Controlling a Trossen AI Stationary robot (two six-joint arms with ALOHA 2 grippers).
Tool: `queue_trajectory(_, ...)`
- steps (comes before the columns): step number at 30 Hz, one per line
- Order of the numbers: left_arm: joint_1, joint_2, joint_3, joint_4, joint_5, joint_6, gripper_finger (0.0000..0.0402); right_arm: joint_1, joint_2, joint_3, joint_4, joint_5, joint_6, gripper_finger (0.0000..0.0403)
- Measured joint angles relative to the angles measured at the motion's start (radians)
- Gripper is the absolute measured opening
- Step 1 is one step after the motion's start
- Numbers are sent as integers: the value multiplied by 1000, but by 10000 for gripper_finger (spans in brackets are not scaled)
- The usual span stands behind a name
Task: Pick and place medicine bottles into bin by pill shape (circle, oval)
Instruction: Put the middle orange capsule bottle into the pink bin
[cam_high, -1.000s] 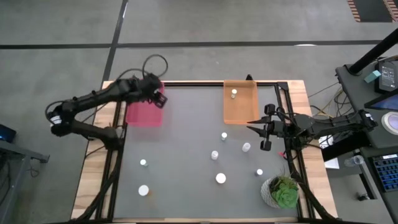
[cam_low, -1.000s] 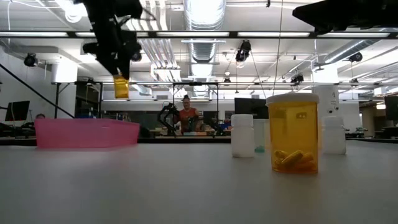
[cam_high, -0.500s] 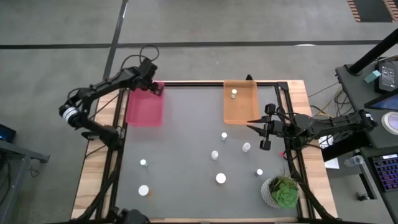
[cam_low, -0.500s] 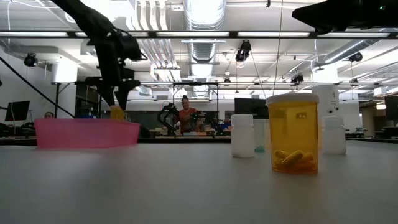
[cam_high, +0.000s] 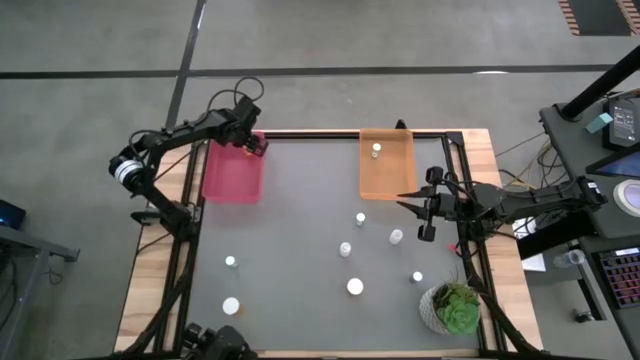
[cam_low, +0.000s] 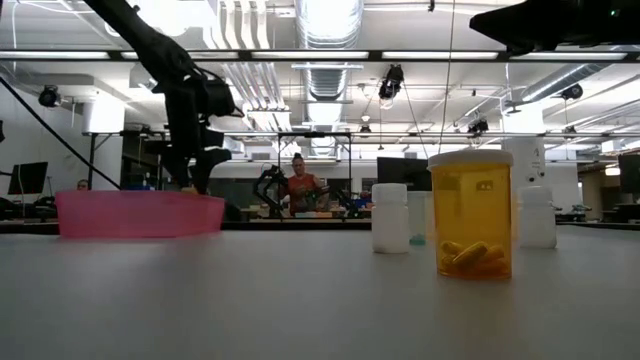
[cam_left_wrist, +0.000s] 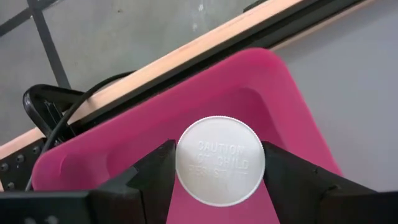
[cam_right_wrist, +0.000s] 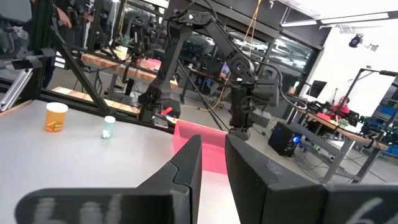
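- Since the picture of a second ago, the left arm has swung from over the right edge of the pink tray (cam_high: 232, 175) to the tray's far right corner and come down, so that the left gripper (cam_high: 253, 143) now reaches inside the tray's walls, while the right arm has not stirred.
- Landmark for all places below: the pink tray, at the table's far left.
- Well to the tray's right lies the orange tray (cam_high: 388, 165), with one white-capped bottle (cam_high: 376, 151) in it.
- Just beyond the orange tray's near right corner waits the right gripper (cam_high: 425, 207), fingers nearly closed and empty.
- Between the left gripper's fingers (cam_left_wrist: 156, 176), in the left wrist view, sits the held bottle (cam_left_wrist: 221, 161), its white cap upward over the tray's pink floor; the fingers press against the cap's sides.
- Whether the bottle's base touches the floor yet cannot be told.
- Loose bottles (cam_high: 355, 287) stand scattered nearer the front of the table, to the tray's right and in front of it.
- To do this step well, the release probably should wait until the bottle rests on or just above the tray floor; the fingers should then part evenly and lift straight up, so the bottle neither tips nor catches the nearby tray wall.
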Motion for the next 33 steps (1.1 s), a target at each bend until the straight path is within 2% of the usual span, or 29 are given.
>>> queue_trajectory(24,0,-2,-37,56,-2,-3,202,0,0,0,-3,0,1,63)
queue_trajectory(33,0,-2,-37,55,-2,-2,258,0,0,0,-3,0,1,63)
